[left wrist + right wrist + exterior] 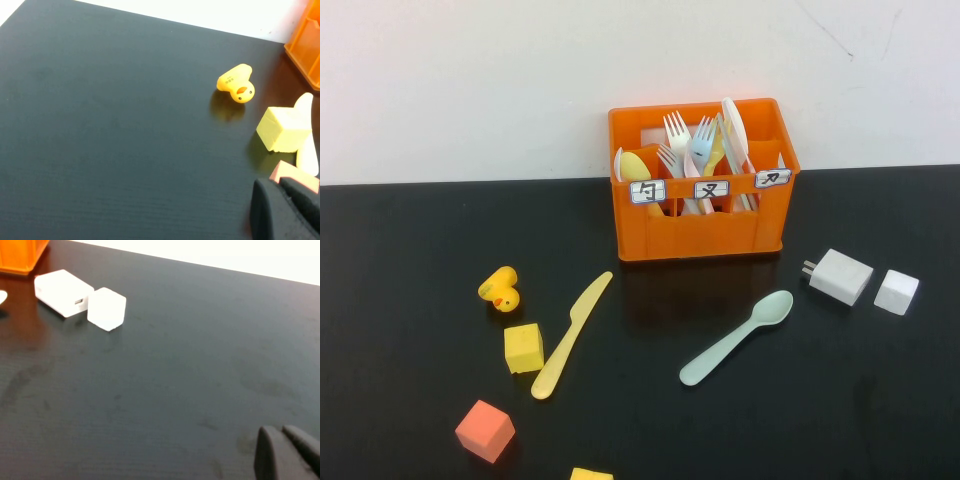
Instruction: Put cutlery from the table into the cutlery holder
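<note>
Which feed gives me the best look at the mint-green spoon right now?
The high view: the spoon lies whole on the table, in front of the cutlery holder. The right wrist view catches perhaps a pale sliver at its edge; the left wrist view shows none of it.

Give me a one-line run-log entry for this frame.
stage: not started | knife: on table | spoon: on table | crate: upright | left gripper: shut, parked | right gripper: shut, parked

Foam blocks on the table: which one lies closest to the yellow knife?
The yellow cube, almost against the knife handle's left side; the red cube sits nearer the front edge, the white cube far right.
</note>
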### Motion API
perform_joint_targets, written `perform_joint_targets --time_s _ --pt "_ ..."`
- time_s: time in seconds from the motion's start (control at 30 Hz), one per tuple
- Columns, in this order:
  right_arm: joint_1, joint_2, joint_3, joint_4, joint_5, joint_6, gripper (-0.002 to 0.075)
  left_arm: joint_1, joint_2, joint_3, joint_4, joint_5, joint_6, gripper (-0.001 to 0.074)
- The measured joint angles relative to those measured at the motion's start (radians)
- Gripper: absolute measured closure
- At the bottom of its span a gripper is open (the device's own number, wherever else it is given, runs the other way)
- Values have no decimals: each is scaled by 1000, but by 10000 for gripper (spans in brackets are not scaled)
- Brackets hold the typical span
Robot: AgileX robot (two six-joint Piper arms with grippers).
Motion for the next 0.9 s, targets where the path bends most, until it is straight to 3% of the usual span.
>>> perform_joint_targets --time_s 0.33,0.47,0.63,0.9 --pt "0 0 4 0 -17 0 728 0 0 2 -6 -49 0 736" --pt "0 0 12 0 -103 0 728 0 0 2 -6 -131 0 736" --pt "0 0 12 0 -342 0 728 0 0 2 -10 -341 0 736" --pt "0 0 12 0 -911 5 728 0 0 2 -13 -724 -2 736"
